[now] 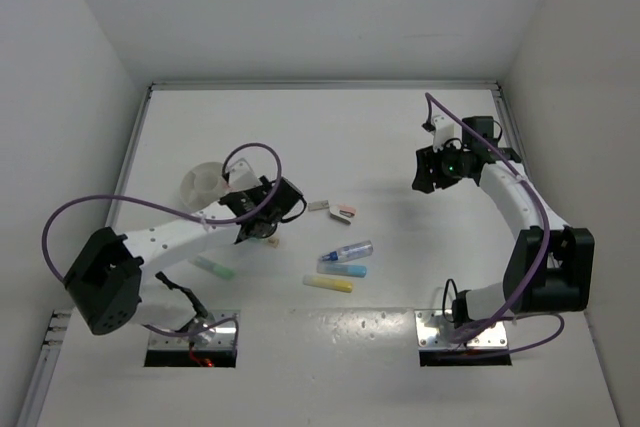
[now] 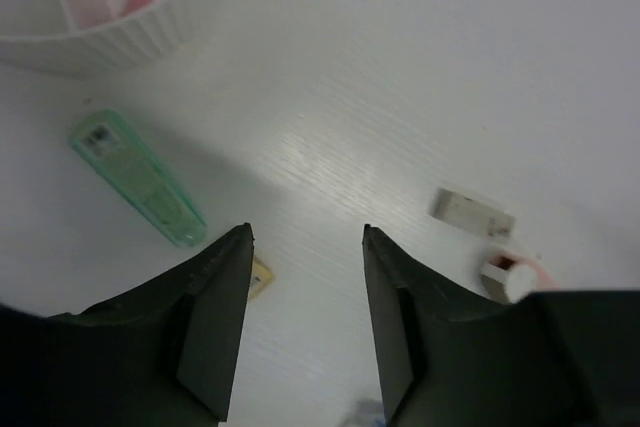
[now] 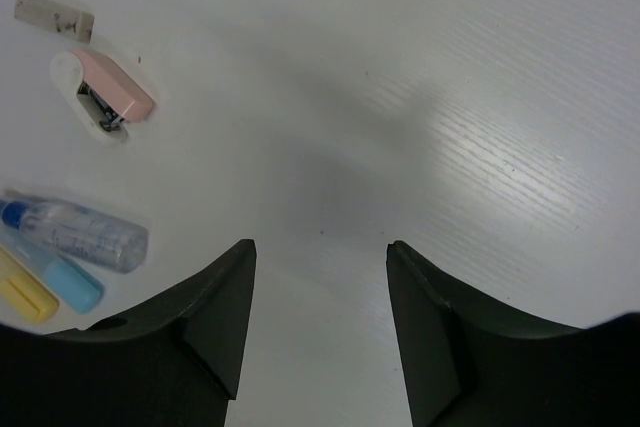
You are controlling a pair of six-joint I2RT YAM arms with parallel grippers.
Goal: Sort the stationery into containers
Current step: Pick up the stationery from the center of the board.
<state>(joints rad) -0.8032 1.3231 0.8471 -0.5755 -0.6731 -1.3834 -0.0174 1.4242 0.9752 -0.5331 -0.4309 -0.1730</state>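
**Top view.** Shows the left gripper [image 1: 262, 231] low over the bench [image 1: 400, 137], just beside the dish [image 1: 203, 183], on an arm stretched forward and inward from its base. Places the green marker [image 1: 213, 267] back toward that base, apart from the gripper. Scatters 5 more items mid-bench, well apart from the dish: grey eraser [image 1: 319, 205], pink stapler [image 1: 343, 212], tube [image 1: 350, 250], blue marker [image 1: 342, 269], yellow marker [image 1: 328, 284]. Finds the right gripper [image 1: 430, 175] at the far right, elbow bent, wrist turned inward toward that cluster, near none of it.

**Left wrist view.** Shows both fingers [image 2: 225, 277] spread apart, nothing between them, aimed at bare bench. Sets the green marker slanted off to the view's left, and a tan eraser [image 2: 260, 275] right at the inner edge of that side's finger. Catches the dish wall top left, something pink already in 1 compartment.

Probably a pick of marker or eraser next.
- **For the marker:** shift over, turn the wrist to close across the narrow width, and grip near the middle.
- **For the eraser:** centre first, go right down to the bench, and close gently to avoid flicking it away.
- **Either way:** lift clear of the dish wall before crossing.

**Right wrist view.** Shows the right gripper spread wide and empty over bare bench, with stapler, grey eraser, tube and 2 markers off to the left. Seems idle; best kept out of the left arm's path.
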